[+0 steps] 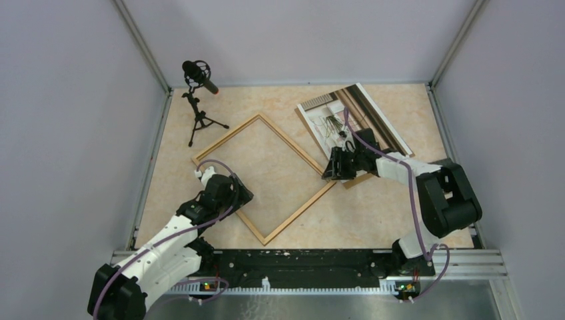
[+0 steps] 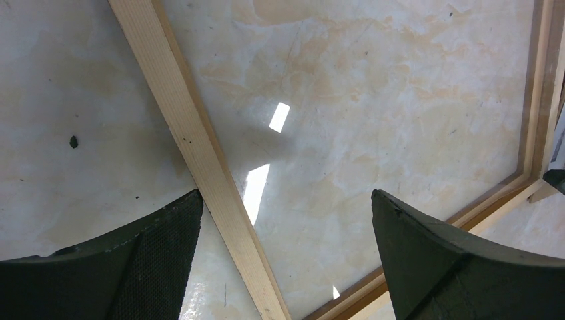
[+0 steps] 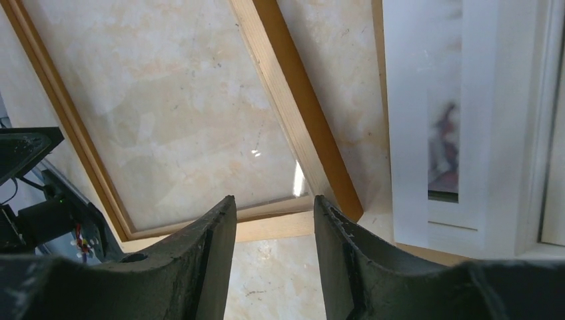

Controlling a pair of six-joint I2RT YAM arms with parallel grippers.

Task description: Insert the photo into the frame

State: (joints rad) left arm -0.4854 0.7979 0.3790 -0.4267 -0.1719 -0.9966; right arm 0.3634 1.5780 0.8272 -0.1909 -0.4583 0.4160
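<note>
At the worktop's [image 1: 373, 213] far right the photo [image 1: 326, 123] lies face up, just beside the wooden frame's [image 1: 296, 148] right corner and not yet lifted. Next comes gripping and shifting that corner of the frame, I judge. The right tool [image 3: 273, 198] hovers there, half-spread and empty. The left tool [image 2: 286, 200] gapes wide astride a frame rail, gripping nothing.

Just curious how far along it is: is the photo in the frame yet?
Out. The photo lies beside the frame, whose inside shows bare table.
</note>
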